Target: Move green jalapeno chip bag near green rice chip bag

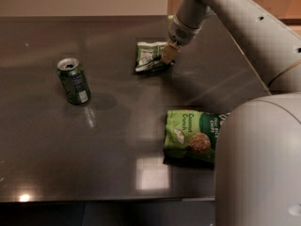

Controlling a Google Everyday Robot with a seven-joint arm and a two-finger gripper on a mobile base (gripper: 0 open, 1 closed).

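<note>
Legibly, rice bag [188, 134] says "Coconut Crunch"; gripper [168, 55] at jalapeno bag [147, 55].

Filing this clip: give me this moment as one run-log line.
gripper: at right edge of green jalapeno chip bag | green rice chip bag: flat, nearer camera, apart | soda can: upright, left

Dim, tabletop [153, 173] glare in front, pincer [168, 55] behind
</note>
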